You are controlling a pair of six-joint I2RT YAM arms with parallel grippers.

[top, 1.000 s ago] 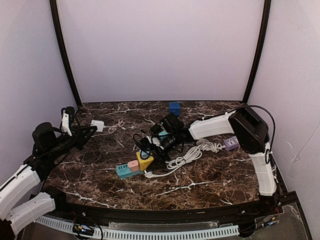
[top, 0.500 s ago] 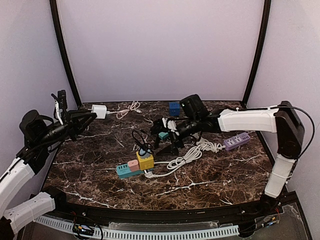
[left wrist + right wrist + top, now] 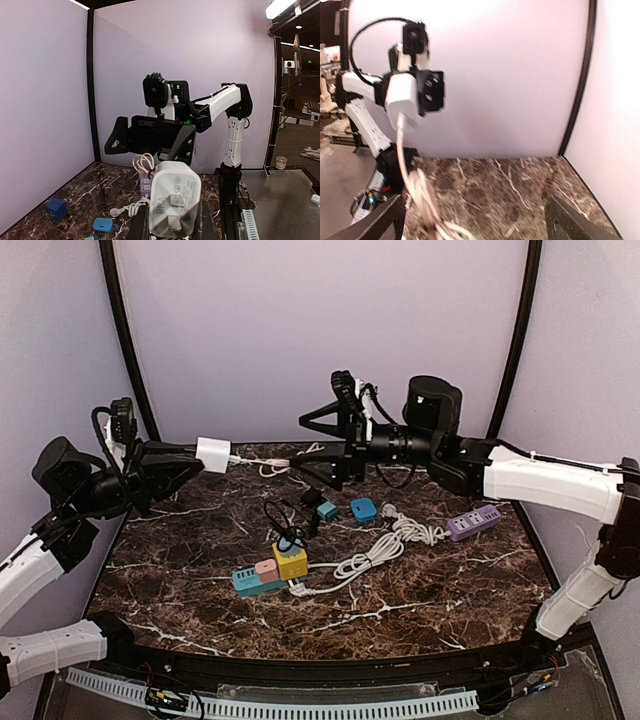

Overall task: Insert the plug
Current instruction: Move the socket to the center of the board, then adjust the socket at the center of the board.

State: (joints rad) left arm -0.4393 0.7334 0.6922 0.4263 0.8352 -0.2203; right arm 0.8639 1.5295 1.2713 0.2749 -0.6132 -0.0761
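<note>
While aloft, plug [image 3: 214,454] in left gripper [image 3: 193,456]

plug [image 3: 213,453] up high, the rest down on the worktop [image 3: 420,600]
the left claw [image 3: 190,460] holds the plug over the worktop's back left; the right claw [image 3: 312,445] faces it from the right. a power strip [image 3: 262,580] lies front middle, a coiled cord [image 3: 375,552] right of it, a small strip [image 3: 473,523] far right.

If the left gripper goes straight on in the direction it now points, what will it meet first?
Probably the open right gripper, which faces the left gripper at about the same height. The white charger it holds would arrive first. The depth between them is unclear.
</note>
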